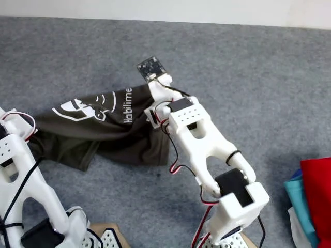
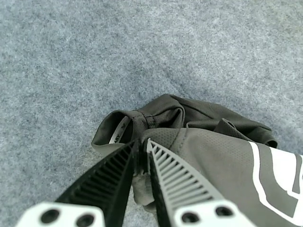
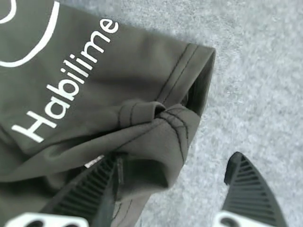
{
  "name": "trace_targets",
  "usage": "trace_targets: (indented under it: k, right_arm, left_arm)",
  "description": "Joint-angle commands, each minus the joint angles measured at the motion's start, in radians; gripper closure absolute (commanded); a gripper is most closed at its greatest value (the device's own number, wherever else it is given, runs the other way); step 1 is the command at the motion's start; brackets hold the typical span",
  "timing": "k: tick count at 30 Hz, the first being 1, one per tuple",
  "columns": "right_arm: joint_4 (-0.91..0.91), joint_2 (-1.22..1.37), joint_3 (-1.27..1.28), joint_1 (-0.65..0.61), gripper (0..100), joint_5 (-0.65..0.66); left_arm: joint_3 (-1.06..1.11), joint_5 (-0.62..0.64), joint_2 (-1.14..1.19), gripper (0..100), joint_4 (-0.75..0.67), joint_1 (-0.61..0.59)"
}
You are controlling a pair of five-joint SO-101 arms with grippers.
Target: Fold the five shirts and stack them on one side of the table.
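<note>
Dark shirt (image 1: pixel 111 129): laid crumpled on the grey tabletop (image 1: pixel 248 67), left of centre, one end reaching toward the left edge. White lettering (image 3: pixel 71 80) and a white line graphic (image 1: pixel 85 107) are printed on it.
Left gripper (image 2: pixel 141 147): jaws clamped on a bunched hem of the dark shirt.
Right gripper (image 3: pixel 176 161): jaws held apart, one against the folded hem, the other over bare tabletop.
Piled shirts (image 1: pixel 313 196): red, teal and white, kept at the right edge.
</note>
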Motion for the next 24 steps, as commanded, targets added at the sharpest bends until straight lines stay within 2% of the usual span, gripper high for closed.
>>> trace_targets:
  k: [1,5,7,13,24]
  right_arm:
    - [-0.025,0.053,-0.028,-0.007,68.1,0.003]
    - [-0.019,0.139,-0.105,-0.01,68.2,0.003]
    - [-0.002,0.147,-0.131,-0.01,71.4,0.003]
    - [0.007,0.145,-0.139,-0.002,97.1,0.003]
    - [0.007,0.07,-0.13,0.12,99.1,0.008]
  left_arm:
    - [-0.005,0.005,-0.002,99,-0.014,-0.005]
    - [0.001,0.005,-0.002,99,-0.014,-0.005]
    - [0.01,0.005,-0.002,99,-0.018,0.012]
    - [0.077,0.003,-0.004,99,-0.069,0.058]
    - [0.084,0.003,-0.004,99,-0.071,0.061]
